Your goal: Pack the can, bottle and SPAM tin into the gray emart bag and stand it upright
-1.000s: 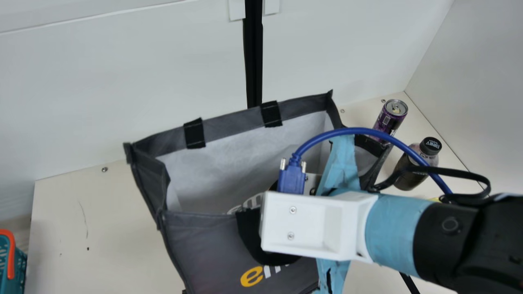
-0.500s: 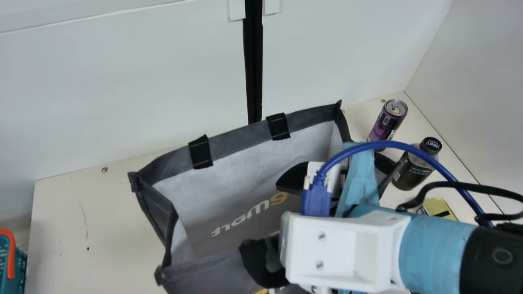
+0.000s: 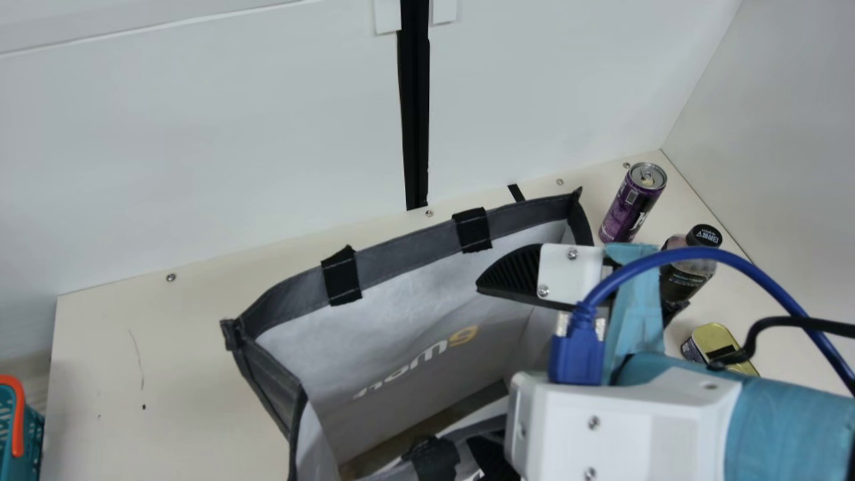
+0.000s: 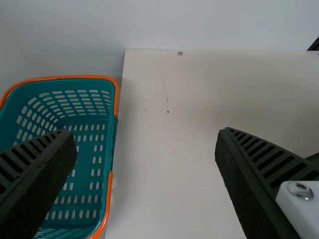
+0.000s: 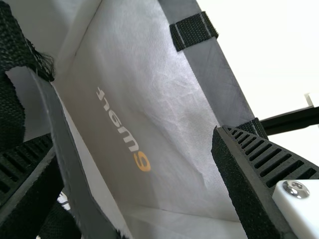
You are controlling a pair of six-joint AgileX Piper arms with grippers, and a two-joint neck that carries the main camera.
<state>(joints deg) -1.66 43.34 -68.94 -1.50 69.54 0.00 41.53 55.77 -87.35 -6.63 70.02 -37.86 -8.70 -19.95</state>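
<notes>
In my main view, the gray emart bag (image 3: 404, 250) gapes open beneath my right gripper (image 3: 495, 367). From the bag's mouth, the can (image 3: 631, 204) stands at two o'clock, the bottle (image 3: 685, 275) between two and three, and the SPAM tin (image 3: 716, 341) at three, all outside on the table (image 3: 167, 361). A teal basket (image 3: 28, 434) sits at eight o'clock in the view.

Left wrist view: my left gripper (image 4: 144, 133) is released, fingers wide apart over the table, near the basket.

Right wrist view: my right gripper's fingers are spread too, the bag's rim (image 5: 67, 164) crossing one.
</notes>
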